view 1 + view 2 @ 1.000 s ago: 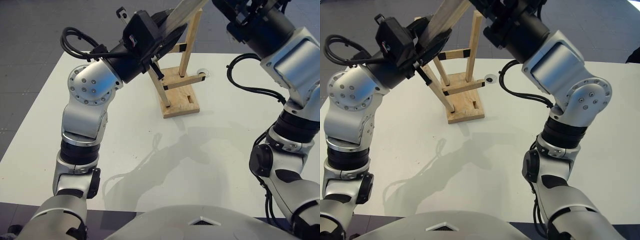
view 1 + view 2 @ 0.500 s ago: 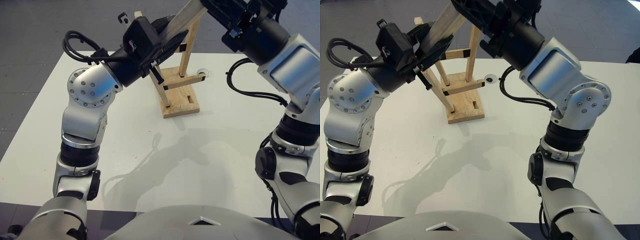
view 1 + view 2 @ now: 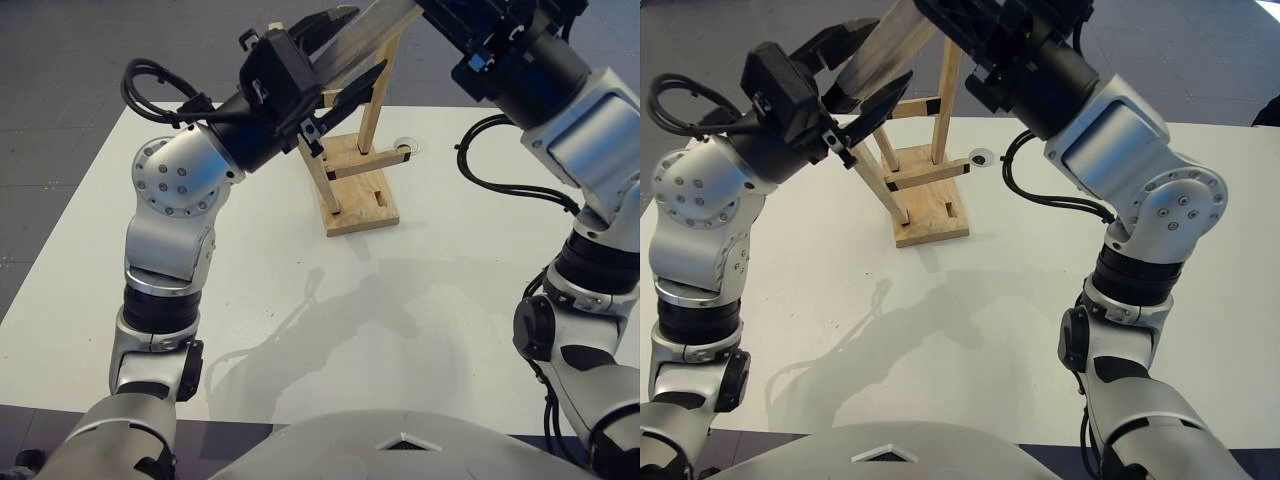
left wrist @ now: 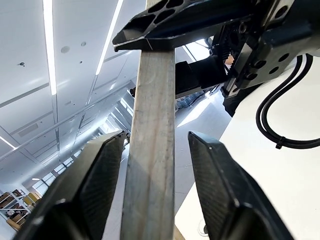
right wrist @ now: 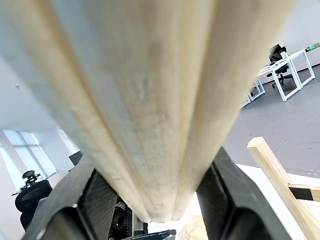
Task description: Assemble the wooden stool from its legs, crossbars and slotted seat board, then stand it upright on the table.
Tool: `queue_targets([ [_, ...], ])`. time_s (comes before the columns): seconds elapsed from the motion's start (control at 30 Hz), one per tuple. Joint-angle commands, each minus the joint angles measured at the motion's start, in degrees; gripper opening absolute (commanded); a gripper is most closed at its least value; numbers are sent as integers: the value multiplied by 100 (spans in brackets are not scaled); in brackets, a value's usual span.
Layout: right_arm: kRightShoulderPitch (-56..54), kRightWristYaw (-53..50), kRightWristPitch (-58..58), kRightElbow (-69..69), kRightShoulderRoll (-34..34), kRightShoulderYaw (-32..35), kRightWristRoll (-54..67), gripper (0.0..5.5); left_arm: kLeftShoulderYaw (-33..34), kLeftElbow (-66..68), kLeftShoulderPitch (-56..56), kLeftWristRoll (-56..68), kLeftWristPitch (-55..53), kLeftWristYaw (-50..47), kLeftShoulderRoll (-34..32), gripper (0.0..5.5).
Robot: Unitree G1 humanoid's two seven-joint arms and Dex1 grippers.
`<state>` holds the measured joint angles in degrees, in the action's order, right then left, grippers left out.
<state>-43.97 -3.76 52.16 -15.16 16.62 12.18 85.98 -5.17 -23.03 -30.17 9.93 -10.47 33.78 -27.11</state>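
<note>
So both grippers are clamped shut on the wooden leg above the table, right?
Not both. The right gripper is shut on the leg, but the left gripper has open jaws flanking it without touching; the left wrist view shows the gaps.

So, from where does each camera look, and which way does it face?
Head eyes: forward and down over both arms at the table and half-built stool.
Left wrist: up along the wooden bar, inside the open left pincer.
Right wrist: along the bar that the right pincer clamps.
Shared: both wrists see that bar.
</note>
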Motion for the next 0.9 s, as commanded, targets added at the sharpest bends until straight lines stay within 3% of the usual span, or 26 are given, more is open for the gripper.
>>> queue_targets([
  [0.03,-3,26,-102,111,294,196,-62,206,443,-126,-25,110,111,217,-375,245],
  [0.33,102,896,-413,919,1478,664,-1263,204,416,-133,225,33,282,504,-652,245],
  [0.43,493,1984,-970,1217,2169,174,-2710,204,130,-289,413,7,261,579,-590,245],
  [0.53,888,3037,-1708,1525,2411,-392,-3846,203,-195,-435,703,-38,259,716,-604,245],
  [0.7,1679,4434,-3729,1990,2056,-1477,-5635,203,-458,-507,1319,-110,438,756,-549,245],
  [0.9,2166,5054,-5128,2418,1386,-2040,-6593,203,-593,-3,2096,-495,1050,632,-508,245],
])
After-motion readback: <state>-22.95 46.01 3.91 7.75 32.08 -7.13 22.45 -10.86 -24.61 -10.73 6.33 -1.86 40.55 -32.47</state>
